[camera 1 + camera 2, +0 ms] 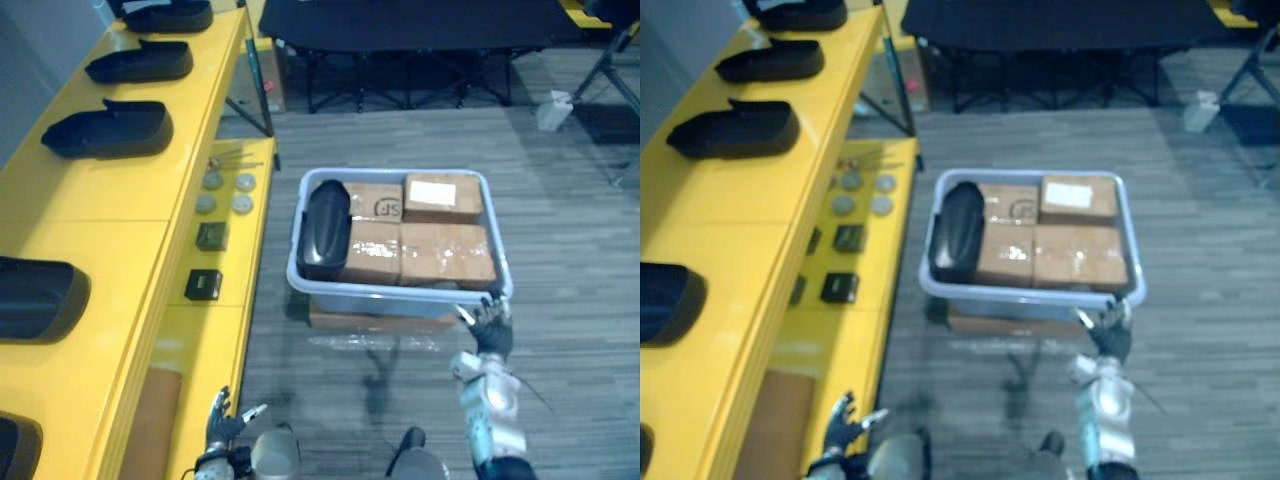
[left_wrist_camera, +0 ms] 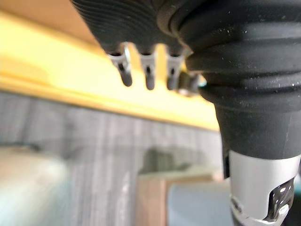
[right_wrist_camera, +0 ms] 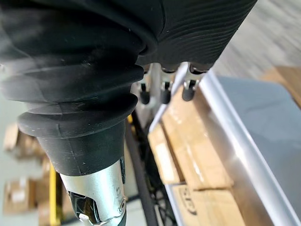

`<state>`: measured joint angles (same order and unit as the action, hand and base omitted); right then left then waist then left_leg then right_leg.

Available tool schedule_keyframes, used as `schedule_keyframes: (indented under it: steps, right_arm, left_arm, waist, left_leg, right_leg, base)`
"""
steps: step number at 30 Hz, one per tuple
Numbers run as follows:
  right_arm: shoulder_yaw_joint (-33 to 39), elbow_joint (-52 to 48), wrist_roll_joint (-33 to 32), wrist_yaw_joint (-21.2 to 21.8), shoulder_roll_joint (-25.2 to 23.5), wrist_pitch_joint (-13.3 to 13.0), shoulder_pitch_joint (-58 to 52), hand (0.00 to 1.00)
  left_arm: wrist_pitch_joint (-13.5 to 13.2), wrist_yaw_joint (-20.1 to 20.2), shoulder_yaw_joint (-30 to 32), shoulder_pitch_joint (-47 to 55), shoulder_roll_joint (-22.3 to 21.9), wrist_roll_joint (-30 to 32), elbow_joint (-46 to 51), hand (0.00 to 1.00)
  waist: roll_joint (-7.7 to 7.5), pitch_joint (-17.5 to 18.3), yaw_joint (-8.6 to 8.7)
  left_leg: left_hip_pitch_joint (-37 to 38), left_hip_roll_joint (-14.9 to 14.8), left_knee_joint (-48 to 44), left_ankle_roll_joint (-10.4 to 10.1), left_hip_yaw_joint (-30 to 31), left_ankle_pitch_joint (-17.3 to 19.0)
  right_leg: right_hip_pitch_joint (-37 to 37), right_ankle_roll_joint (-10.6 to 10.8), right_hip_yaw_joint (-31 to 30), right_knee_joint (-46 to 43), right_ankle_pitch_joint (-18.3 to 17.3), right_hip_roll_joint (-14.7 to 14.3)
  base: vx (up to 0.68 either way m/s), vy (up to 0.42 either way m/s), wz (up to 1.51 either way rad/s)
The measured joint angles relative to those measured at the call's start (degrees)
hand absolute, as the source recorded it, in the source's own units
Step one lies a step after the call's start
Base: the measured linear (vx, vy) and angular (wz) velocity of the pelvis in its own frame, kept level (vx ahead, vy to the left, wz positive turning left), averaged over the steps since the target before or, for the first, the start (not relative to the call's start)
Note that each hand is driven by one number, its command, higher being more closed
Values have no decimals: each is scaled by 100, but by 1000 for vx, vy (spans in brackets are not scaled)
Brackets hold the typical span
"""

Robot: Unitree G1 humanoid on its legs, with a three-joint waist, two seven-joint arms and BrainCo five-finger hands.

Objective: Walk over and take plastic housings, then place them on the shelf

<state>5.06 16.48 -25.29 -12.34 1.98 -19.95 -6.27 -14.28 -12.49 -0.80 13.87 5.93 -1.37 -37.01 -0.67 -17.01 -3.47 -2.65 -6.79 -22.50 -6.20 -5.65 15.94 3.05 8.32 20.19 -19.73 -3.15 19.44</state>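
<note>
Housing (image 1: 324, 228), black, lies at the left end of the bin (image 1: 400, 292), leaning against the boxes (image 1: 445, 252), which likely keep it propped within reach. The right hand (image 1: 492, 325) is by the bin's near right corner, fingers straight and empty, seemingly poised to reach in. The left hand (image 1: 222, 425) hangs low beside the shelf (image 1: 110, 230), relaxed, holding nothing. Other housings (image 1: 108, 130) line the shelf.

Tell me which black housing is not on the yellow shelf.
The housing in the grey bin, at its left end beside the cardboard boxes; the others lie on the yellow shelf.
</note>
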Motion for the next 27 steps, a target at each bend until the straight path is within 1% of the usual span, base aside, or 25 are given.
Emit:
schedule_keyframes:
  steps: [2,3,5,6,7,8,9,10,11,12,13,14,16,17,18,19,20,21,22,23,25,26,27]
  right_arm:
    - [-218,-9,39,134,-195,-5,-129,0]
    - [-262,-9,39,144,-211,-5,-138,0]
    - [-295,-9,48,141,-216,-16,-132,0]
    - [-280,-9,52,138,-216,-34,-142,0]
    - [-253,-11,96,129,-220,-43,-157,0]
    - [-223,-32,146,125,-229,-44,-178,0]
    - [-175,-93,191,124,-234,-45,-235,0]
    - [-173,-155,212,124,-233,-41,-273,0]
    - [-170,-198,265,124,-229,-39,-270,0]
    - [-157,-236,369,126,-191,-33,-252,0]
    - [-89,-273,417,145,-121,-12,-225,0]
    - [-22,-300,417,161,-80,-1,-220,0]
    - [381,-394,368,268,59,31,-350,0]
    - [500,-452,353,274,91,53,-388,0]
    - [647,-546,345,301,126,69,-503,0]
    - [773,-636,268,363,178,97,-635,0]
    - [836,-639,235,366,236,118,-662,0]
    - [837,-629,226,366,271,124,-660,0]
    - [812,-629,227,366,275,127,-661,0]
    - [798,-629,252,351,209,124,-677,0]
    - [613,-612,256,348,116,122,-683,0]
    - [396,-535,217,368,59,124,-697,0]
    - [295,-489,131,376,25,123,-686,0]
  left_arm:
    - [177,-114,17,5,164,-39,21,0]
    - [234,-135,20,5,199,-42,17,0]
    - [327,-232,17,6,225,-43,3,0]
    - [368,-259,21,6,245,-54,-13,0]
    - [435,-260,20,5,260,-91,-19,0]
    - [445,-260,24,6,254,-102,-40,0]
    - [449,-264,77,25,247,-132,-107,0]
    - [452,-279,102,83,255,-290,-183,0]
    - [452,-287,172,115,254,-333,-236,0]
    - [454,-331,302,222,213,-438,-269,0]
    - [453,-372,359,315,114,-585,-277,0]
    - [451,-370,421,318,52,-674,-302,0]
    - [428,-296,493,305,-99,-709,-466,0]
    - [428,-259,487,323,-152,-706,-502,0]
    - [425,-221,470,385,-215,-704,-501,0]
    - [416,-197,443,457,-267,-705,-504,0]
    - [392,-154,409,522,-334,-701,-502,0]
    - [378,-116,413,541,-366,-673,-499,0]
    - [316,-53,422,580,-378,-605,-496,0]
    - [310,-4,418,578,-325,-523,-491,0]
    - [304,60,388,545,-199,-431,-479,0]
    - [299,49,391,526,-164,-280,-485,0]
    - [291,31,393,518,-118,-214,-485,0]
  waist:
    - [-210,59,23]
    - [-230,71,25]
    - [-213,80,88]
    - [-202,86,133]
    - [-208,92,146]
    - [-209,96,158]
    - [-180,130,157]
    - [-272,206,146]
    - [-292,220,138]
    - [-302,261,137]
    - [-248,340,136]
    - [-227,356,136]
    - [-28,250,166]
    - [47,249,178]
    - [127,287,214]
    - [196,316,250]
    - [304,354,297]
    - [329,361,297]
    - [306,359,287]
    - [248,381,282]
    - [169,374,269]
    - [69,369,261]
    - [26,364,257]
  left_leg:
    - [52,-38,-2,-16,-97,10]
    - [54,-71,-4,-24,-103,15]
    - [60,-145,2,-21,-46,25]
    - [71,-178,6,-28,63,32]
    - [106,-203,12,-41,200,40]
    - [105,-219,28,-44,266,42]
    - [76,-247,73,-53,406,40]
    - [44,-246,89,-104,504,13]
    - [26,-265,73,-134,531,-4]
    - [-93,-293,-11,-186,569,-37]
    - [-302,-379,-128,-210,612,-52]
    - [-407,-417,-216,-224,648,-66]
    - [-540,-470,-340,-144,532,-294]
    - [-533,-471,-283,-124,454,-394]
    - [-519,-459,-146,-118,269,-541]
    - [-435,-438,147,-156,-27,-694]
    - [-384,-409,335,-133,-300,-709]
    - [-342,-371,433,-132,-380,-710]
    - [-245,-239,742,-168,-408,-871]
    - [-218,-150,951,-138,-425,-1000]
    - [-205,-50,1197,-110,-445,-1163]
    - [-222,-43,1246,-105,-473,-1193]
    - [-220,-48,1247,-105,-493,-1193]
  right_leg:
    - [-31,3,-35,160,27,-29]
    - [-31,8,-57,176,60,-45]
    - [-31,-112,-294,125,171,-146]
    - [-29,-162,-516,16,208,-211]
    - [-11,-161,-744,-164,207,-275]
    - [-17,-153,-844,-233,199,-316]
    - [-37,-46,-975,-251,116,-385]
    - [-148,108,-959,-102,0,-411]
    - [-241,164,-946,18,-60,-448]
    - [-332,154,-901,222,-168,-532]
    - [-339,204,-872,419,-261,-637]
    - [-379,206,-789,526,-295,-681]
    - [-751,243,-388,939,-410,-733]
    - [-820,241,-297,978,-409,-726]
    - [-870,233,-179,1015,-412,-693]
    - [-875,233,-46,1026,-409,-632]
    - [-858,235,39,1029,-406,-583]
    - [-825,241,42,1022,-402,-549]
    - [-764,259,18,998,-353,-463]
    - [-704,265,7,1009,-320,-397]
    - [-628,270,-14,1100,-220,-343]
    - [-593,254,-50,1175,-163,-350]
    - [-595,241,-64,1195,-146,-358]
  base:
    - [87,41,-14]
    - [19,15,-10]
    - [-8,16,10]
    - [-10,45,37]
    - [-6,41,46]
    - [-5,7,55]
    - [-2,-46,50]
    - [12,-74,42]
    - [27,-103,27]
    - [5,-171,17]
    - [-7,-145,18]
    - [-21,-161,33]
    - [-58,-160,57]
    - [-75,-136,59]
    - [-74,-79,58]
    - [-67,-59,62]
    - [-68,-34,41]
    - [-75,26,15]
    - [-86,51,2]
    - [-80,57,3]
    - [-47,49,0]
    - [-36,46,-10]
    - [-24,38,-15]
